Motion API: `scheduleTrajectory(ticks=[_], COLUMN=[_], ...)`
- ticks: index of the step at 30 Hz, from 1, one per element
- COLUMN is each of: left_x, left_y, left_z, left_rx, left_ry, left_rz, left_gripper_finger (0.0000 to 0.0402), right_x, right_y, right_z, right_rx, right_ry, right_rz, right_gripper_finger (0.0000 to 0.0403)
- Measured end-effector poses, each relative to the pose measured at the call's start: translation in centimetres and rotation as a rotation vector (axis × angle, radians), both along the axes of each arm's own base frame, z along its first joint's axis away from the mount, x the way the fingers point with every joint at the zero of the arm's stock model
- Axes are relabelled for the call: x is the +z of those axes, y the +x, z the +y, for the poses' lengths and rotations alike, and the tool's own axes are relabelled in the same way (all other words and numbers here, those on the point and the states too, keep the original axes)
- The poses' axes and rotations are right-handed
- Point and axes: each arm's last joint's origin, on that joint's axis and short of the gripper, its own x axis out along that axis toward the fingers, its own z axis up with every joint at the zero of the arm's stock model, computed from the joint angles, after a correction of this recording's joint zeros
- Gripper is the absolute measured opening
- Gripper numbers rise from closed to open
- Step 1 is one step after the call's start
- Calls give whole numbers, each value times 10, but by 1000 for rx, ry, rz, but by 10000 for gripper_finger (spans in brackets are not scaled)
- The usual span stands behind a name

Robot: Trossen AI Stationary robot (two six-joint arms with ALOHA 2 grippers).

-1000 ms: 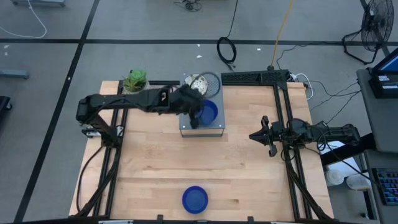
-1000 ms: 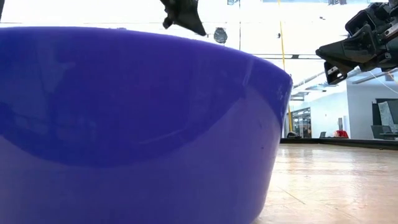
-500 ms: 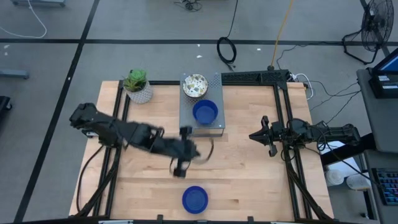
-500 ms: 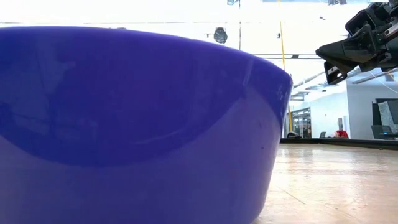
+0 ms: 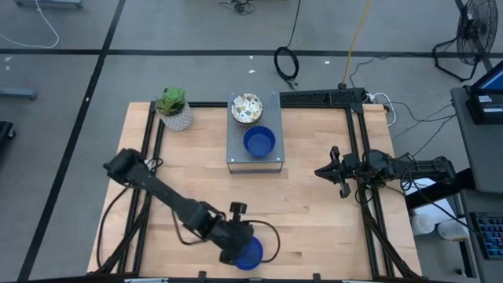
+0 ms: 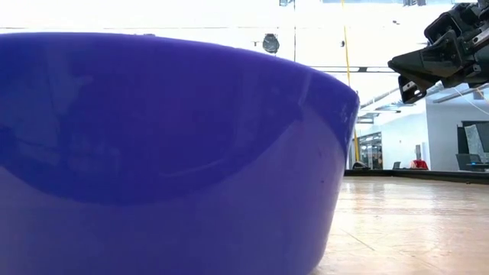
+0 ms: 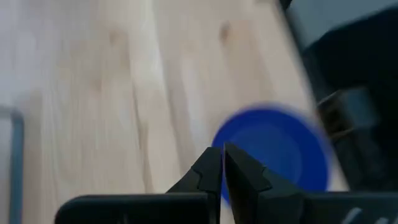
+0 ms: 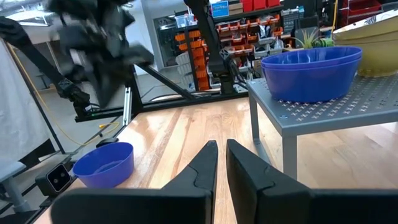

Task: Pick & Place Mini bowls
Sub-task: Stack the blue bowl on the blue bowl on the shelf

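One blue mini bowl (image 5: 250,253) stands on its base near the table's near edge; it fills the low view (image 6: 168,153) and shows in the left wrist view (image 7: 280,149). My left gripper (image 5: 236,254), shut, slants down just over that bowl's left rim (image 7: 222,148) with nothing between its fingers. On the grey platform (image 5: 255,163) at the far middle sit two nested blue mini bowls (image 5: 259,142) and, behind them, a cream speckled one (image 5: 246,108). My right gripper (image 5: 322,171) waits shut and level at the table's right side (image 8: 222,146).
A white pot with a green plant (image 5: 174,110) stands at the far left corner. Black frame rails run along the left side (image 5: 145,196) and the right side (image 5: 365,196). Bare wood lies between the platform and the near bowl.
My left gripper has swung from over the blue bowls on the grey platform toward the table's near edge, sinking and rolling as it went. It now stands over the near blue bowl. It has also left the top of the low view. The bowls have kept still.
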Motion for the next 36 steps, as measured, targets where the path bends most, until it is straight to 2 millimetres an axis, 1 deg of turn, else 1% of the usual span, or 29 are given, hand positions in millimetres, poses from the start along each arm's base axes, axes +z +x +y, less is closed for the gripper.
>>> scheduleTrajectory(ticks=[3,7,12,18,22,25,32,36], left_x=[-25,-50,-64,-74,-80,-84,-86,-90], left_y=[5,9,11,14,17,18,19,20], left_z=[2,4,-3,-4,-3,-2,2,7], left_rx=[67,126,17,11,34,51,81,129], left_ry=[31,49,4,-10,22,27,37,34], left_rz=[103,205,285,305,295,307,318,344], left_gripper_finger=[37,82,139,180,190,190,175,163], right_x=[0,0,0,0,-1,-1,-1,-1], right_y=[0,0,0,1,1,1,1,1], right_z=[0,0,0,0,0,0,0,0], right_rx=[0,0,0,0,0,0,0,0], right_ry=[0,0,0,0,0,0,0,0], right_rz=[-1,0,4,6,10,8,9,8], right_gripper_finger=[20,20,20,20,20,20,20,20])
